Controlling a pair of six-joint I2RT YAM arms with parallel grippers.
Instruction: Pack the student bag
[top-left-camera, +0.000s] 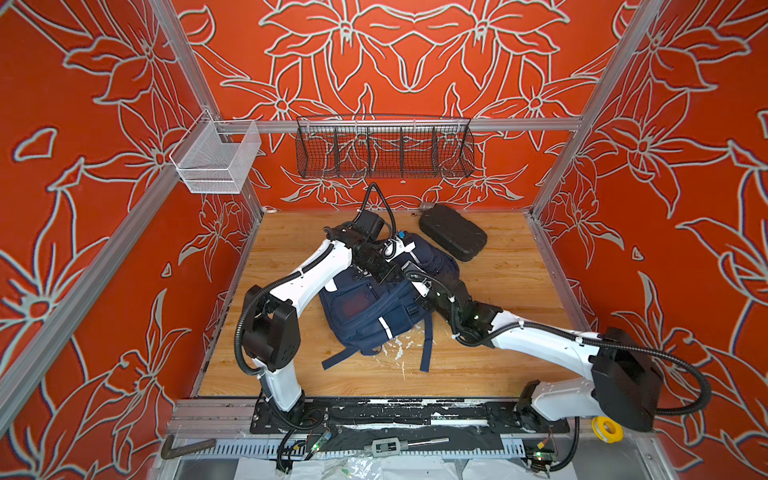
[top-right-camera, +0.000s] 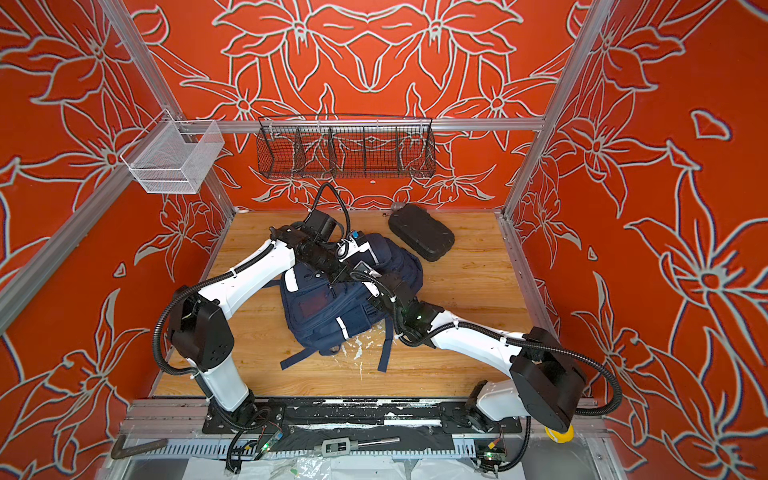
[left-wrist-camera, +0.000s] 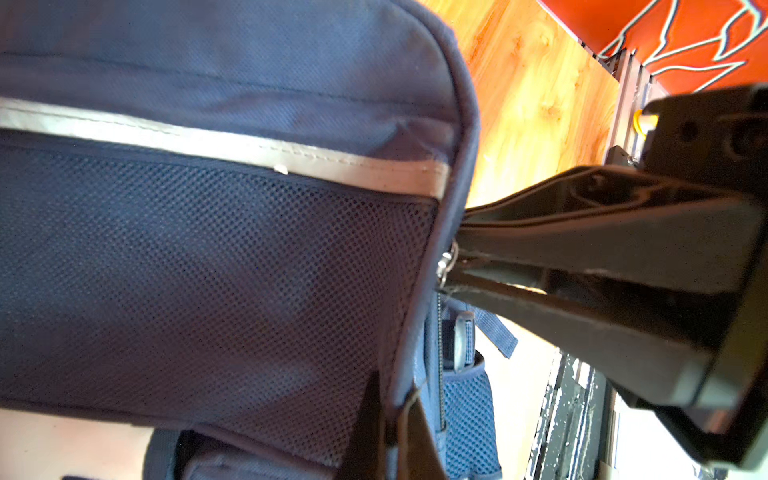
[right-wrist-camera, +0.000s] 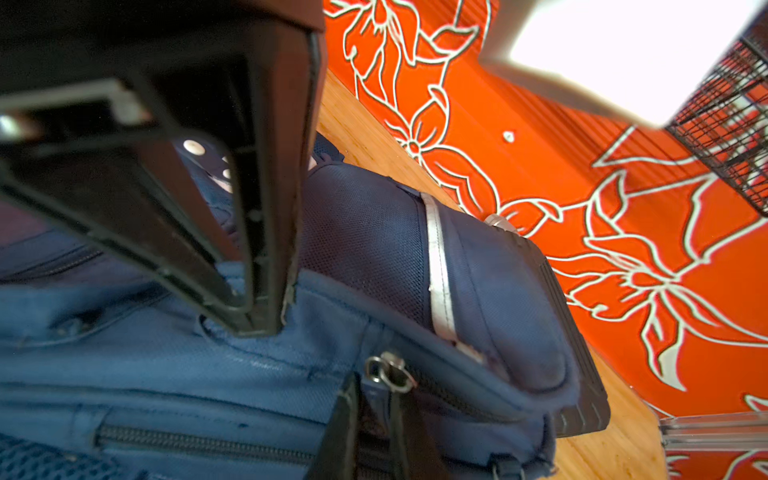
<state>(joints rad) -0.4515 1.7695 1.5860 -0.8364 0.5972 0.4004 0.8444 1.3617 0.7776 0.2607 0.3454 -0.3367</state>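
Entry: student bag (top-left-camera: 365, 316) lies flat in the middle of the table (top-left-camera: 498, 353), with its straps trailing toward 6 o'clock. The black hard case (top-left-camera: 452, 232) sits on the wood at about 1 o'clock from the bag, just beside it and outside it. I cannot tell whether the two touch.

Left gripper (right-wrist-camera: 259, 320): fingers pinched tight on a fold of the bag's blue fabric near its 12 o'clock end.

Right gripper (left-wrist-camera: 453, 270): fingers drawn narrow around the metal zip pull (right-wrist-camera: 388, 372) at the side seam.

Every zip I can see is closed, and no compartment gapes.

My read is that packing has barely begun and we are at the opening step. What remains is to run the zip open, put the case inside and close the bag.
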